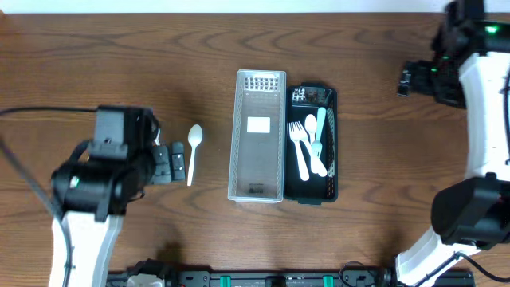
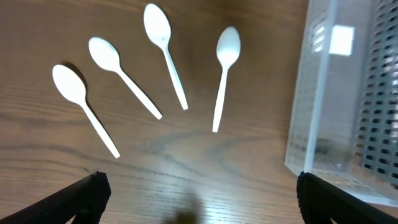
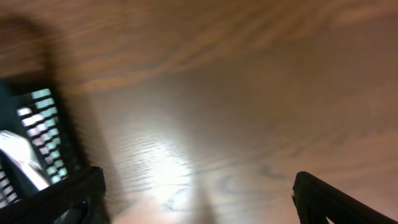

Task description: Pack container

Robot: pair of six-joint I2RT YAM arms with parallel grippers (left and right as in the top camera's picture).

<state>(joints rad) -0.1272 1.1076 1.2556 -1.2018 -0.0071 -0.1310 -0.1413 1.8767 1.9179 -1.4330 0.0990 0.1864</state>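
1. Right now my left jaws stand wide apart and empty, well above the table (image 2: 186, 180); I judge they are lining up on a spoon.
2. Four white spoons (image 2: 157, 25) lie fanned ahead of those jaws. The handles point back toward them and the bowls away, so the long axes converge near the jaws.
3. To the right of these jaws sits the clear bin (image 2: 317, 112).
4. My right jaws are also apart and empty, moving beyond the black tray (image 1: 334, 119) of forks (image 1: 301, 155), probably to stay clear.

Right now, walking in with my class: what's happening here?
Nothing is held. The left gripper hangs open by four white spoons lying beside the clear container. The black tray next to it holds white forks and a teal utensil. The right gripper is open, off beside the tray.
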